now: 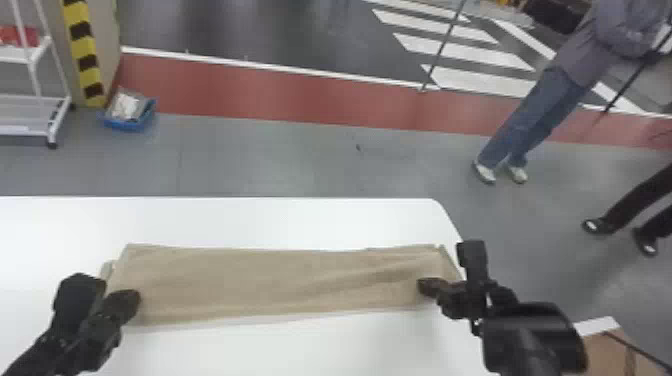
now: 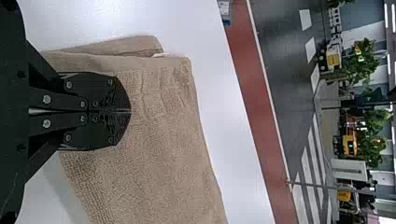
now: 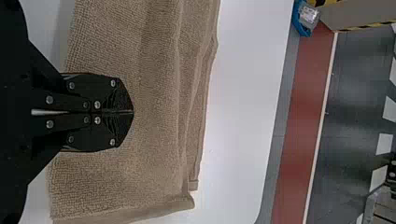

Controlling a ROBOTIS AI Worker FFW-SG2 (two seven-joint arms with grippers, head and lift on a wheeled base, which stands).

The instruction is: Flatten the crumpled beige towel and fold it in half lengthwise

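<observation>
On the table (image 1: 250, 220), the towel (image 1: 260, 282) looks folded; smoothing seems in hand, left gripper (image 2: 130, 112) and right gripper (image 3: 132, 112) closed tip to tip. Next: gently flatten ripples.

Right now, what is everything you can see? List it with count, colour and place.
towel: one, beige, folded in a long strip on the table
table: one, white, under the towel
bin: one, blue, on the floor beyond the table, left
rack: one, white, far left
striped post: one, yellow and black, beside the rack
floor band: one, red, beyond the table
left gripper: one, black, shut, at the towel's left end
right gripper: one, black, shut, at its right end
</observation>
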